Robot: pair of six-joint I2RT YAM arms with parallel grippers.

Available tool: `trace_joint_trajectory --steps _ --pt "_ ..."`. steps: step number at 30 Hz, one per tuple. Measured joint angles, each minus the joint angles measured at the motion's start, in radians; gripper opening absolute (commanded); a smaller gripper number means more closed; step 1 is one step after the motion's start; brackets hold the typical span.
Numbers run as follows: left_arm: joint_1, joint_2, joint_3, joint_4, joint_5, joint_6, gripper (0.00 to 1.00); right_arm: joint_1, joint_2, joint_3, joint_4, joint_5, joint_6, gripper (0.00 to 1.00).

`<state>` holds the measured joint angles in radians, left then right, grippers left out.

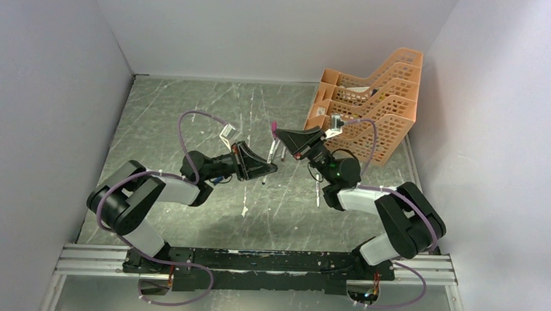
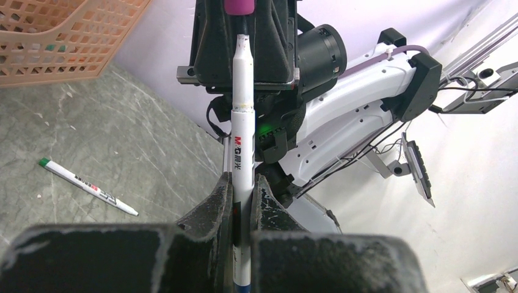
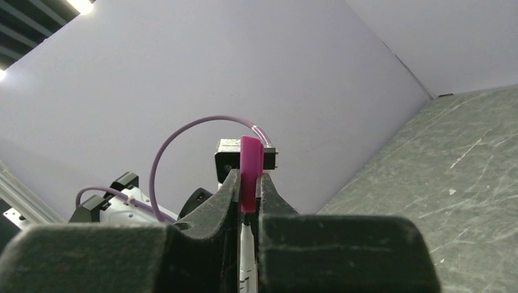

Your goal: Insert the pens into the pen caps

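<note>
Grey marbled tabletop [image 1: 191, 111], walled in pale lilac, is carrying an orange mesh tray [image 1: 392, 97] at its far right corner. Item one: left gripper [image 2: 243, 186], working well left of the tray, is clamping a silvery-white pen [image 2: 242, 122] by the barrel, bare tip pointing at the other arm. Item two: right gripper [image 3: 247, 183], hovering between the left gripper and the tray, is pinching a magenta cap [image 3: 250, 168], jaws closed tight on it. Tip and cap mouth are lining up, the tip just short of the cap or barely entering it; which, I cannot tell. Item three: a spare pen [image 2: 85, 186], green-ended, is lying loose on the tabletop, apart from the tray. Risks: a slightly tilted cap is likely to be jamming the tip on its rim, and pushing then may be sliding the smooth barrel back through the left jaws or twisting the cap free. Views: the left wrist camera is showing the pen's full alignment and the spare; the right wrist camera is showing the cap grip and the pen's tip end below it; overhead is placing both arms against the tray.
</note>
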<state>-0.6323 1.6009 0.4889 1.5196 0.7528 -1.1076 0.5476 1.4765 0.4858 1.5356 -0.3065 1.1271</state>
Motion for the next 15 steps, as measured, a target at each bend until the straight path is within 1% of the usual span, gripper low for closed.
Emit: trace_joint_trajectory --steps 15 --pt "0.000 0.002 0.000 0.000 -0.001 -0.001 0.07 -0.001 0.003 -0.008 0.000 0.000 0.002 0.00"
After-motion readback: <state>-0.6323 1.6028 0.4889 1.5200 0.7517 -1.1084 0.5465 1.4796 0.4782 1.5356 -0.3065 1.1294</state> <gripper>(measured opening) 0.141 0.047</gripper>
